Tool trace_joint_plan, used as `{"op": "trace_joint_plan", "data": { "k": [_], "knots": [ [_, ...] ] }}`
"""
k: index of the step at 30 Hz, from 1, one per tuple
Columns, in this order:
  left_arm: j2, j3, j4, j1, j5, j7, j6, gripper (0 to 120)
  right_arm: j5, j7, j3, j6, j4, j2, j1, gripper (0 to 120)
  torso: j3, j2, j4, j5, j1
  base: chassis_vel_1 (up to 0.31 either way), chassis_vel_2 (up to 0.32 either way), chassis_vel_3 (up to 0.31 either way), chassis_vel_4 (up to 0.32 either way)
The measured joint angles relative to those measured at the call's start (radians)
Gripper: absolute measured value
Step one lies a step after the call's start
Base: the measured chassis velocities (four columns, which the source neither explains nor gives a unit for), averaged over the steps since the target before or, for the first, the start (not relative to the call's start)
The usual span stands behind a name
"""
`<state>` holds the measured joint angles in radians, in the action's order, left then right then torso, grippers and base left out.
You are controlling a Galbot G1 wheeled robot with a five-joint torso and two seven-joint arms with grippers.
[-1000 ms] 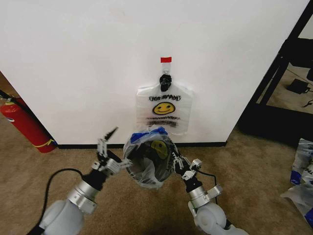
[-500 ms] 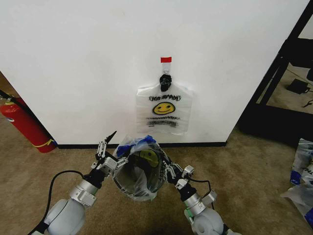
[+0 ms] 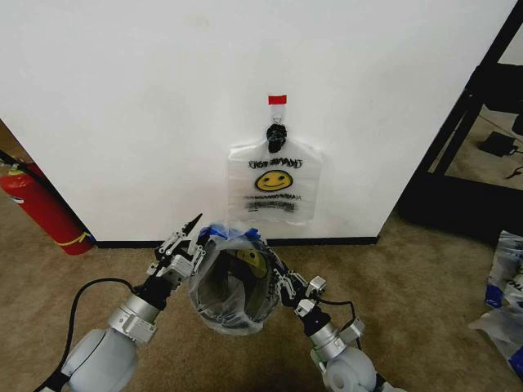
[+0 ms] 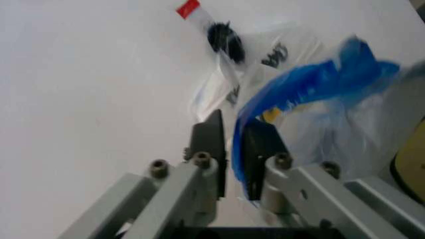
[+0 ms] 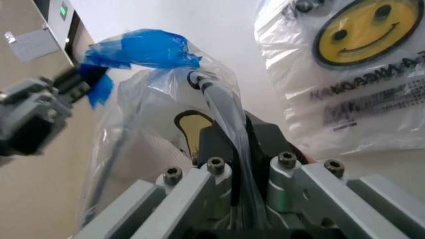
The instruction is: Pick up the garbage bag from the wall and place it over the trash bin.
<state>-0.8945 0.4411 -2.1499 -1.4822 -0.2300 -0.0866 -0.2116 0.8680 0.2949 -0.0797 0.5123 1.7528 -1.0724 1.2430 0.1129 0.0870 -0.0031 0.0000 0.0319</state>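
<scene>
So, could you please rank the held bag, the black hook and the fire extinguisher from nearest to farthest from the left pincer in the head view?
1. The garbage bag: its blue edge is between the left pincer's closing fingers.
2. The black hook: on the wall, up and to the right.
3. The fire extinguisher: far left, by the baseboard.

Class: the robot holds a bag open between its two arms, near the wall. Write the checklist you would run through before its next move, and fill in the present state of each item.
1. Left end effector shut on the bag: not yet, it is still closing on the blue edge.
2. Right end effector shut on the bag's other side: ok, plastic runs between its fingers.
3. Bag mouth spread open between the two: ok.
4. Bag free of the hook: ok, it is apart from the hanging bags.
5. Bin under the bag: cannot tell, only a dark round shape shows through the plastic.
</scene>
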Motion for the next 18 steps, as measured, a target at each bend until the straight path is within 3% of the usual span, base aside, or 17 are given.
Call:
{"op": "trace_joint_plan", "data": {
  "k": [3, 18],
  "knots": [
    [-0.001, -0.006, 0.024, 0.008, 0.015, 0.010, 0.015, 0, 0.000, 0.015, -0.006, 0.000, 0.000, 0.007, 0.001, 1, 0.000, 0.000, 0.0000, -0.0001, 0.000, 0.000, 0.000, 0.000, 0.000],
    [0.024, 0.008, 0.108, -0.005, 0.047, 0.054, 0.059, 0, 0.007, 0.211, 0.012, -0.015, -0.014, 0.048, -0.003, 1, 0.000, 0.000, 0.0000, 0.0000, 0.000, 0.000, 0.000, 0.000, 0.000]
  ]
}}
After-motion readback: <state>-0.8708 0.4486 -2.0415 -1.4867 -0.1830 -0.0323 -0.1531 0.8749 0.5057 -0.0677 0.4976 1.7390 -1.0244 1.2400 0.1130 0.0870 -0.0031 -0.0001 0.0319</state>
